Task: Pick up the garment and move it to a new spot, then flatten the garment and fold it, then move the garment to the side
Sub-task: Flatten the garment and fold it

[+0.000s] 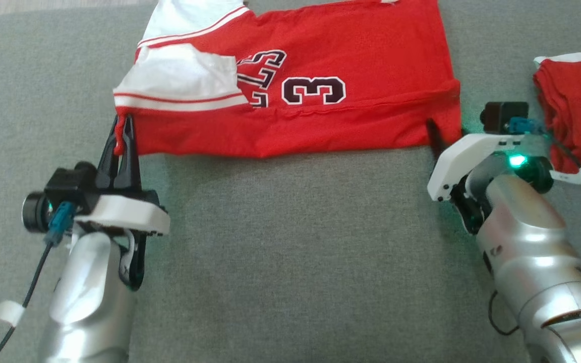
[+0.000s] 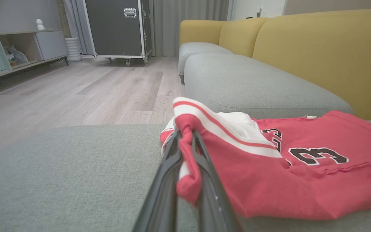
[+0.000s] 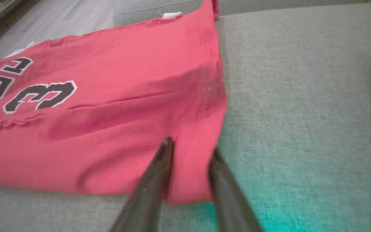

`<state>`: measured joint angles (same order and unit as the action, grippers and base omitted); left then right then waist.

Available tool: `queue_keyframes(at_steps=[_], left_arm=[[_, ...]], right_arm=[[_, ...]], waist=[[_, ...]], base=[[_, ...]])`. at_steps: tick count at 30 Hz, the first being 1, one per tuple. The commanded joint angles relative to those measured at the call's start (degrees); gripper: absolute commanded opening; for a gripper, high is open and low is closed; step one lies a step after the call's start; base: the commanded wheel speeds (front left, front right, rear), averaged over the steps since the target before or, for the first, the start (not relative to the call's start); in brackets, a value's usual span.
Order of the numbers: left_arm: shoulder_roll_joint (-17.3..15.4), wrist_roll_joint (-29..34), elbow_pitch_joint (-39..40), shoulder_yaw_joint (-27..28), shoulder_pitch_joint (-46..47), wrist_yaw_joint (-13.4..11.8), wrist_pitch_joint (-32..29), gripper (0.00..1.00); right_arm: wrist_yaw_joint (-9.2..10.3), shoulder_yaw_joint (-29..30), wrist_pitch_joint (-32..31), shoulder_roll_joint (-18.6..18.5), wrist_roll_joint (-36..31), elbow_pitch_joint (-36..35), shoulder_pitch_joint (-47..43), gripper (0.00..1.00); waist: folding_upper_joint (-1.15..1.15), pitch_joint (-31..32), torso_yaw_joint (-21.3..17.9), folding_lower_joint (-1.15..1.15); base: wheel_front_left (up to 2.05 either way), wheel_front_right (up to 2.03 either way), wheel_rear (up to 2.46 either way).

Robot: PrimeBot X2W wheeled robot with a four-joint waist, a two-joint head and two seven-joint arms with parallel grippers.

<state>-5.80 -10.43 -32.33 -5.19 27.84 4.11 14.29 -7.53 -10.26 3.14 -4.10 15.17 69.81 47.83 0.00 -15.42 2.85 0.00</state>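
At the tips of your left gripper (image 1: 121, 126), in the head view, a red corner of the garment (image 1: 351, 60) is pinched tight, just below its white striped trim. The garment lies spread on the grey cushion (image 1: 290, 242), beyond both sets of fingers. It shows a black numeral (image 1: 313, 91), a 3, beside block letters folded past reading. Your right gripper (image 1: 444, 135) sits at the garment's other near corner, and a second red garment (image 1: 578, 116) lies near, to its right.

In the left wrist view, your fingers (image 2: 166, 180) clench a bunched red fold between them, with the 3 off to their right.

In the right wrist view, your fingers (image 3: 153, 174) stand parted with the garment's corner lying between them. A small white label (image 3: 171, 15) sits at the far hem, too small to read.
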Motion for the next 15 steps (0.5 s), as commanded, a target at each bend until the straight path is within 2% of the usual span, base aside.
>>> queue_keyframes(at_steps=[1,7,15], left_arm=[[-1.9,0.2,1.3,2.3,0.1,-0.1,0.7,0.0],[-2.9,0.1,-0.1,2.8,-1.0,-0.7,0.7,0.0],[-4.2,-0.6,-2.8,3.8,-4.9,-1.4,0.7,0.0]], right_arm=[[0.04,-1.3,1.9,1.2,-0.7,0.5,0.3,0.0],[0.04,0.1,6.4,1.2,-1.2,1.8,0.0,0.0],[0.04,2.0,10.3,1.2,2.7,2.7,-4.7,0.0]], waist=[[0.0,0.4,-0.6,0.0],[0.0,1.8,-2.2,0.0],[0.0,6.3,-4.8,0.0]], base=[[0.0,0.0,0.0],[0.0,0.0,0.0],[0.0,0.0,0.0]])
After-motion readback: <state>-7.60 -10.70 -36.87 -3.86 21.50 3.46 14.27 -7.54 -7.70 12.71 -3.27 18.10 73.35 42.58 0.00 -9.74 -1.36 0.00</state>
